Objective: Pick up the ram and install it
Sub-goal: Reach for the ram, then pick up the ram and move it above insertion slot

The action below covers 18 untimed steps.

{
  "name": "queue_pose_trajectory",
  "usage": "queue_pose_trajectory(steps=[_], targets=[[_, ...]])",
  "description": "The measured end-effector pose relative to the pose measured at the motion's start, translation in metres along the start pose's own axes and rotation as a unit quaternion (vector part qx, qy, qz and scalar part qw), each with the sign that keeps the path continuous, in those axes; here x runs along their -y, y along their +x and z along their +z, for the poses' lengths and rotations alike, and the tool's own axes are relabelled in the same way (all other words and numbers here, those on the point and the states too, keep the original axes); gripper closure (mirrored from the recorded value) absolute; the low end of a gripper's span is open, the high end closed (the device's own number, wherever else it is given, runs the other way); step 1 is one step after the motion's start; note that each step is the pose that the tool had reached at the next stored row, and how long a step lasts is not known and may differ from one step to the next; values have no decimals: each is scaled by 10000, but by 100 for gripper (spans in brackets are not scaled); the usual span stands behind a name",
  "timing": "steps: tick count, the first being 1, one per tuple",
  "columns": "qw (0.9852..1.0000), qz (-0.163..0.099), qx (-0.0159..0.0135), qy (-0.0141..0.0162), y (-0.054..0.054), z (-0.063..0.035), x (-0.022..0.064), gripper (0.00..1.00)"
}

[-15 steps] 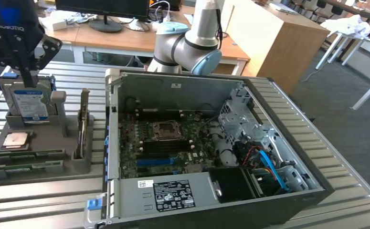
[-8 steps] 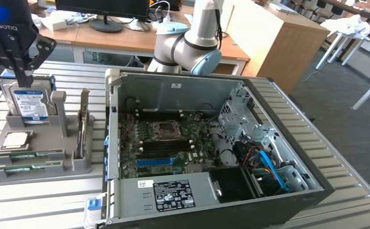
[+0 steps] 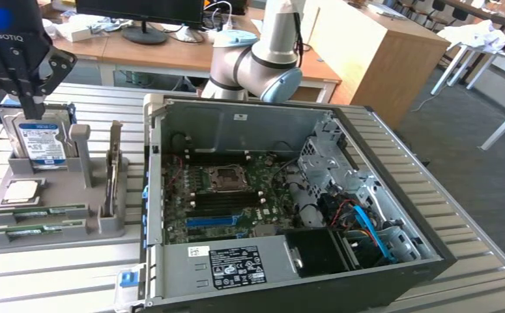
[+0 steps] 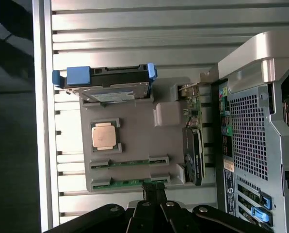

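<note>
Near the counter's edge on the exterior view's left: tool point(image 3: 30, 104) pinched together, empty, above the hard drive point(image 3: 42, 142). Lower down in the grey tray point(image 3: 61, 186), ram point(image 3: 39, 212) lying flat, not picked up yet. Further right, open computer case point(image 3: 296, 195), waiting.

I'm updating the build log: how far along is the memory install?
Done: nothing shows yet; both ram sticks lie in their holders on the grey tray. In hand: the gripper is shut and empty, hanging above that tray. Left: the pickup and the seating inside the open computer case are both not yet done.
</note>
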<state>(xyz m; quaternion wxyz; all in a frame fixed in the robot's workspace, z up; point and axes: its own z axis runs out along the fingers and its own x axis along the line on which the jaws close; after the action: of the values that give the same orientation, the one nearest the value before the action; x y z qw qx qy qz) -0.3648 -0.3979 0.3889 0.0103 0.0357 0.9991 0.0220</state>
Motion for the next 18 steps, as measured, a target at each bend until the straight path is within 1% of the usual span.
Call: queue_pose_trajectory(steps=[9, 18], targets=[[10000, 0, -1, 0, -6, -4, 85, 90], [10000, -1, -1, 0, -6, -4, 87, 90]])
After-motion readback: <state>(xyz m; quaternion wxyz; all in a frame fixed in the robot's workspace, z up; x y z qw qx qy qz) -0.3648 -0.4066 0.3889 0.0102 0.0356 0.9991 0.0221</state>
